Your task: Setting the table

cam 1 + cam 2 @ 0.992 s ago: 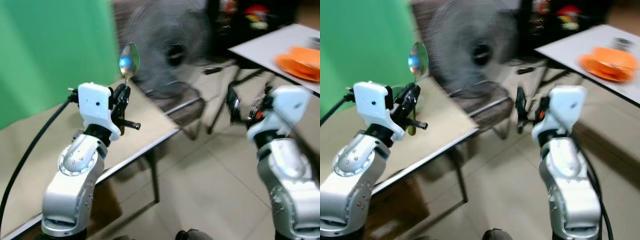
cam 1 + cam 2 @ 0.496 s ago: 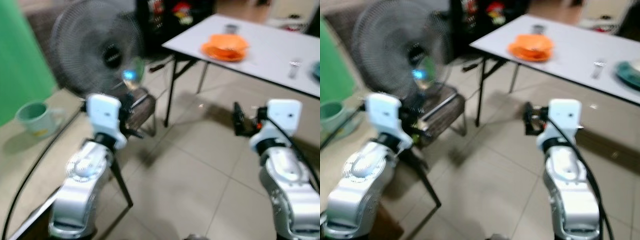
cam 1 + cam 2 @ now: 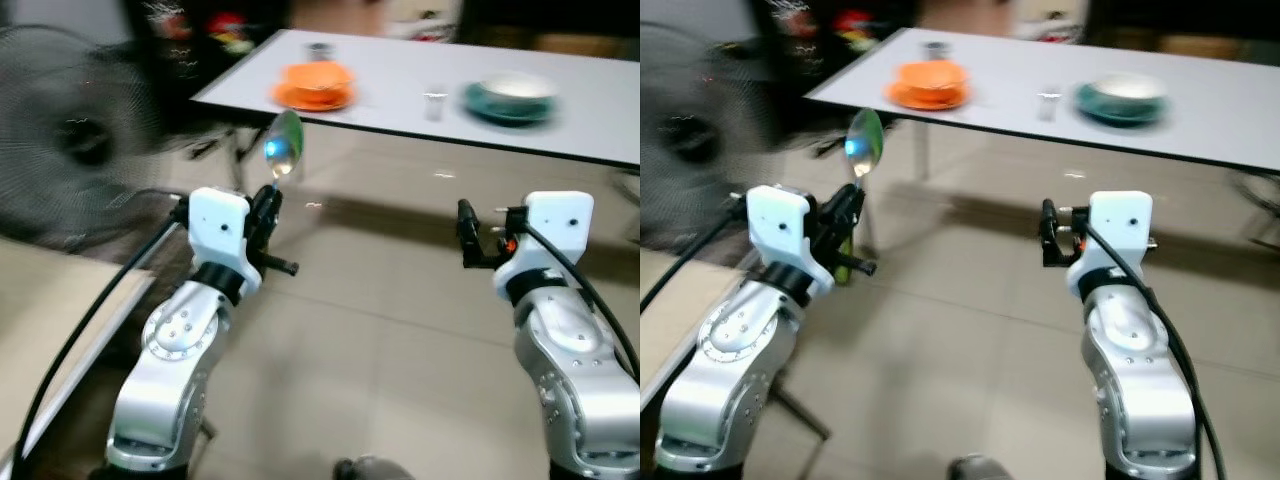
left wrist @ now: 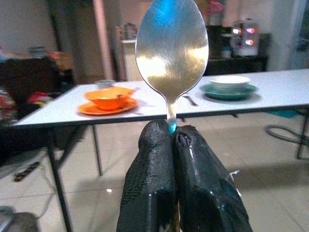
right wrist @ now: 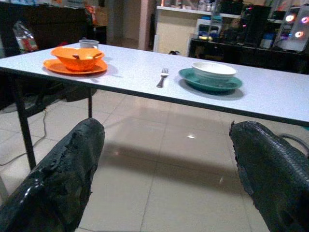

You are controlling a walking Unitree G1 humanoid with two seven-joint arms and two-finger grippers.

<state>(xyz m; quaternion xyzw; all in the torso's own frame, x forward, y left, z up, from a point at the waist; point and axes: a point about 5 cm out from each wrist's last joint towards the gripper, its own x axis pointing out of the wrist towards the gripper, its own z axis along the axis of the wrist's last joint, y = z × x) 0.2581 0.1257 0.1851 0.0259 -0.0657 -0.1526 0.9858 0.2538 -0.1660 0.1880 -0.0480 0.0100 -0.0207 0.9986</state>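
Note:
My left gripper is shut on the handle of a metal spoon, whose bowl stands upright above the fingertips. My right gripper is held up at the same height, open and with nothing between its fingers. Ahead stands a white table. On it are an orange bowl on an orange plate, a fork, and a white bowl on a teal plate. A small cup stands behind the orange plate.
A standing fan is at the left. A beige table corner lies at my lower left. Tiled floor stretches between me and the white table. Dark shelves with clutter stand behind the table's left end.
The camera has swung right: the green wall, mug and fan slid out to the left and the white table with its dishes came to the centre. Both grippers keep their pose.

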